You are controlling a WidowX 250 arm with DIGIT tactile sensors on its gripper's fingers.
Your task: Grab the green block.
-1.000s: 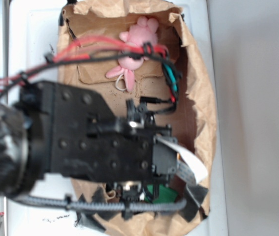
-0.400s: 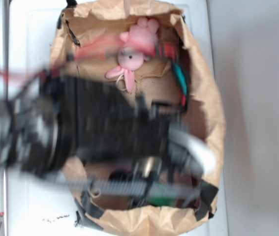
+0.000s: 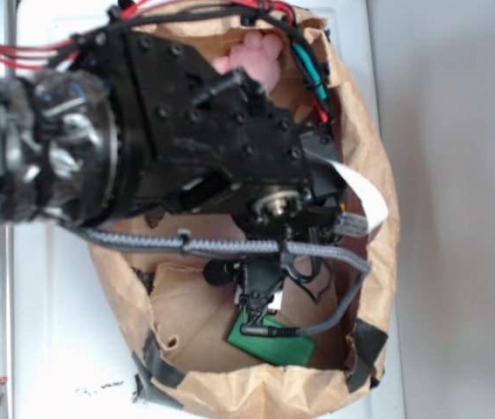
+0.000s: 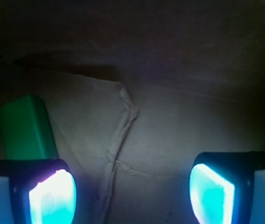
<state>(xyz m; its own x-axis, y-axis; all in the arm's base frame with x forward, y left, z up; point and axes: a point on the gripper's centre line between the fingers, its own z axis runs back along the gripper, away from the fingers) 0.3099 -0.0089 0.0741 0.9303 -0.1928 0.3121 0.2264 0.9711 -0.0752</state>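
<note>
1. Your gripper [image 4: 132, 186] stands wide open with nothing between its fingers. In the wrist view the two glowing pads [image 4: 53, 196] sit at the bottom corners with only bare crumpled paper between them.
2. The green block [image 4: 27, 128] lies just beyond the pad on the view's left, outside the gap between the fingers. It does not look clamped or touched, though its near end is hidden behind that finger.
3. From the exterior view, the green block [image 3: 269, 339] rests flat on the floor of the brown paper bag [image 3: 365, 175], off to one side of the fingers and close to the bag's near wall.
4. Expect the block to be rigid and light, with smooth faces that may slip under a weak pinch. It looks sturdy enough to squeeze firmly.
5. Take hold across its narrow width, on the two long thin edges near the middle. Centre the fingers over it first.
6. The paper floor is soft and creased, so the slab may slide or tilt if one finger nudges it.
7. A pink plush toy [image 3: 256, 54] lies at the bag's far end, well apart from the fingers.
</note>
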